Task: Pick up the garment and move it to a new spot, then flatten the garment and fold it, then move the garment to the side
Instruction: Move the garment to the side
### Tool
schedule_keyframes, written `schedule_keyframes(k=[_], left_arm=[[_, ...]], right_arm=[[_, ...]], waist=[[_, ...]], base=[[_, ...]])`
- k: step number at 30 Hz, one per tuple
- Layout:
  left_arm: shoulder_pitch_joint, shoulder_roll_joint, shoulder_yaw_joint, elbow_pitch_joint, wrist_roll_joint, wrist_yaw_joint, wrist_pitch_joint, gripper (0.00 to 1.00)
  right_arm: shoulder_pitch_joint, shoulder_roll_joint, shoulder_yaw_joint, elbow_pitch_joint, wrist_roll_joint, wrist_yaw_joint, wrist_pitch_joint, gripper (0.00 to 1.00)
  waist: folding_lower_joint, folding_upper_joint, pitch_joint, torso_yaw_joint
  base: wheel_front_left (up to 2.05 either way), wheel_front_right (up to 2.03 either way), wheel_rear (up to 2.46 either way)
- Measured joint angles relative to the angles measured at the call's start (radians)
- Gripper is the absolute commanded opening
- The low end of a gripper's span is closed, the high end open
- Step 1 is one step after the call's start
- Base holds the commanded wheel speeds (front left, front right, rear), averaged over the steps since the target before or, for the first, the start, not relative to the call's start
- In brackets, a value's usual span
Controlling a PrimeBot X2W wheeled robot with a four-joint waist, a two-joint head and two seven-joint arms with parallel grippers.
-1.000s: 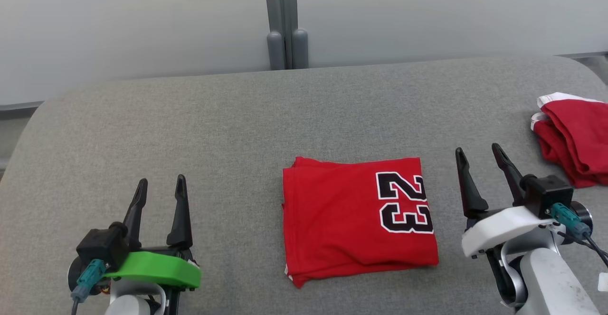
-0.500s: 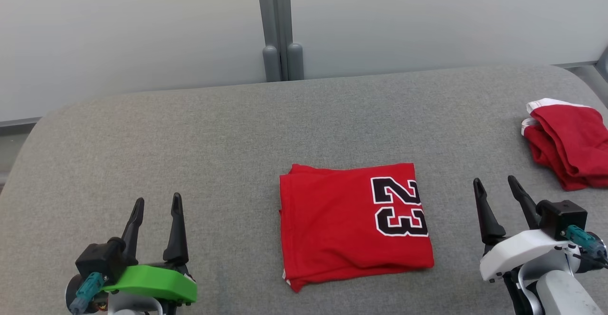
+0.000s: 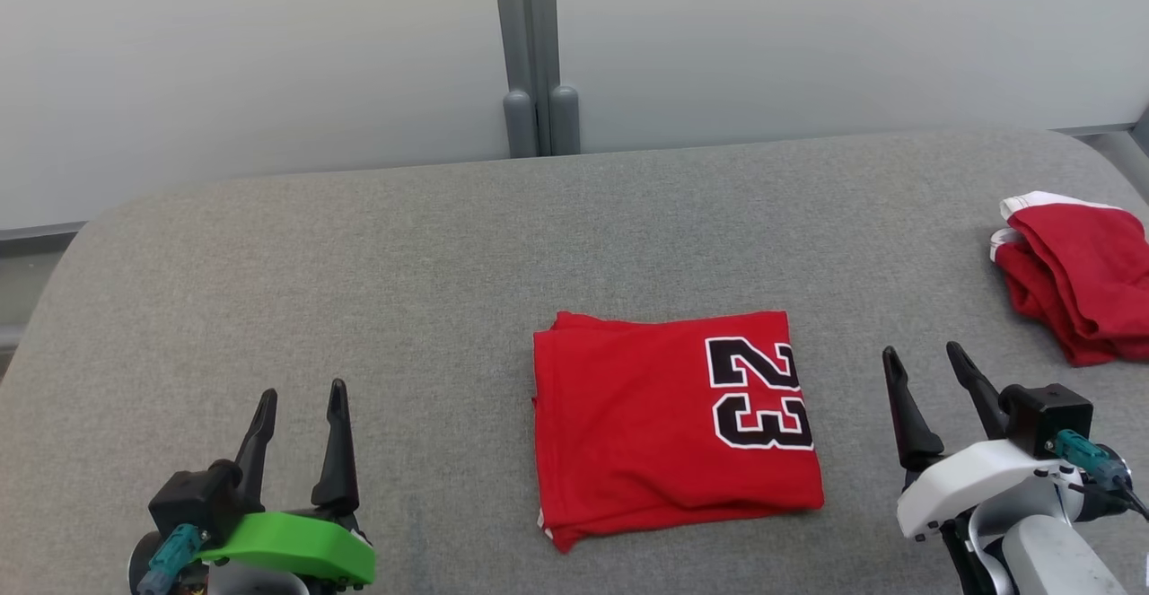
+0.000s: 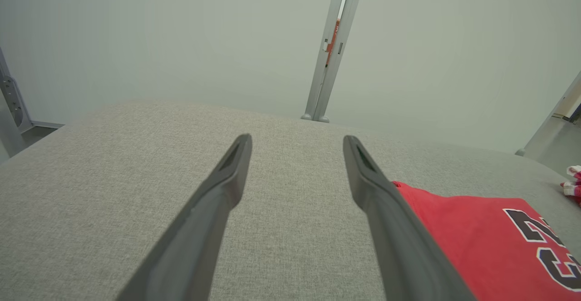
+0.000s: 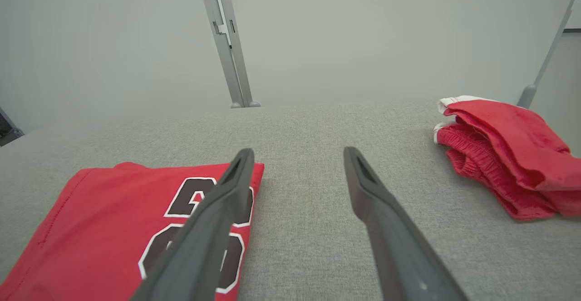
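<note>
The left claw (image 3: 303, 389) is spread and empty at the near left of the grey fabric-covered tabletop (image 3: 359, 254), its two long dark fingers pointing away from the robot. The right claw (image 3: 922, 350) is likewise spread and empty at the near right. Between them, apart from both, the folded red jersey with a black, white-edged "23" (image 3: 664, 424) lies flat on the tabletop, with the number on the side toward the right claw. Farther right, a crumpled red garment with white trim (image 3: 1077, 281) sits by the tabletop's edge. Behind stands a pale wall (image 3: 224, 56) with a grey post (image 3: 536, 48).
</note>
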Motion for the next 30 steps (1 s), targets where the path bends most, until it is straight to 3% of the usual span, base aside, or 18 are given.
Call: schedule_keyframes(k=[8,14,18,30], left_arm=[[0.011,0.000,-0.007,-0.007,-0.002,0.000,0.000,1.00],[0.014,0.000,-0.012,-0.018,0.005,0.000,0.000,1.00],[0.014,0.000,-0.020,-0.026,0.007,0.000,0.000,1.00],[0.013,0.000,-0.027,-0.040,0.005,0.000,0.000,1.00]], right_arm=[[-0.013,0.000,0.027,0.017,0.001,0.000,0.028,1.00],[-0.075,0.005,0.061,0.054,0.033,0.000,0.175,1.00],[-0.113,0.018,0.072,0.129,0.063,0.000,0.295,1.00],[-0.155,0.049,0.036,0.345,0.086,0.000,0.393,1.00]], waist=[[0.0000,0.0000,0.007,0.013],[0.0000,0.0000,0.019,0.040],[0.0000,0.0000,0.029,0.071],[0.0000,0.0000,0.073,0.198]], base=[[0.00,0.00,0.00],[0.00,0.00,0.00],[0.00,0.00,0.00],[0.00,0.00,0.00]])
